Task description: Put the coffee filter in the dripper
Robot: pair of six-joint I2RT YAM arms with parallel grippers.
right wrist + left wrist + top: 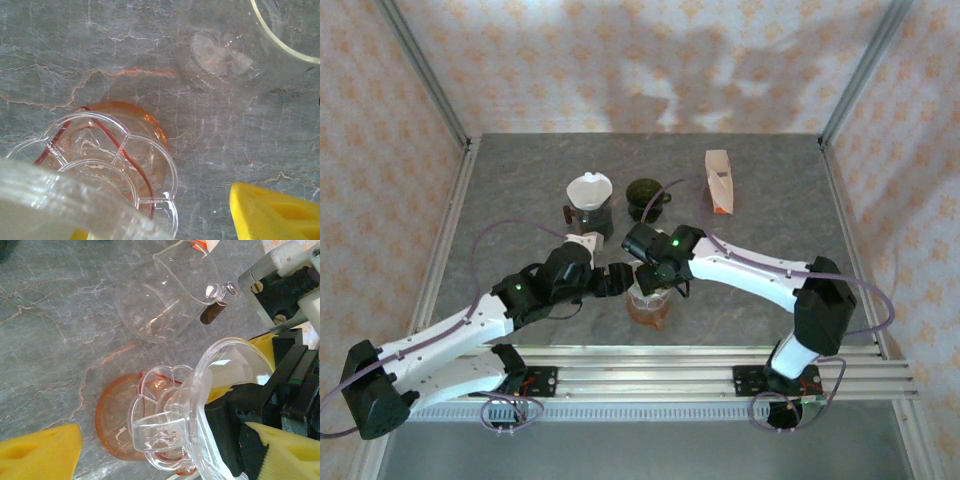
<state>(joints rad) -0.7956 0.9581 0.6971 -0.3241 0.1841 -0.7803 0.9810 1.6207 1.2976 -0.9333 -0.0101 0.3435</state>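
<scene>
Here, both arms meet at the middle of the overhead view, above a clear plastic dripper [165,427] that sits on an orange glass [112,415] on the grey stone table [520,190].

The paper filter [227,377] is white and lies inside the dripper's cone, against its far wall, at the centre right of the left wrist view.

The left gripper [620,280] is released. Its yellow fingers [40,452] stand wide apart at the bottom corners of its own view, with the dripper between them, and bare table shows between the lower-left finger and the orange glass.

The right gripper [653,280] hangs over the dripper's rim from the other side. It too is spread. In its own view one yellow finger [275,215] at the lower right touches nothing, while the other is mostly hidden behind the rim, so contact there cannot be told.

A clear glass jug [165,300] stands just behind the orange glass. Farther back on the table are a dark green cup [645,197], a white cone on a dark holder [590,190], and an orange-and-white carton [720,180].
</scene>
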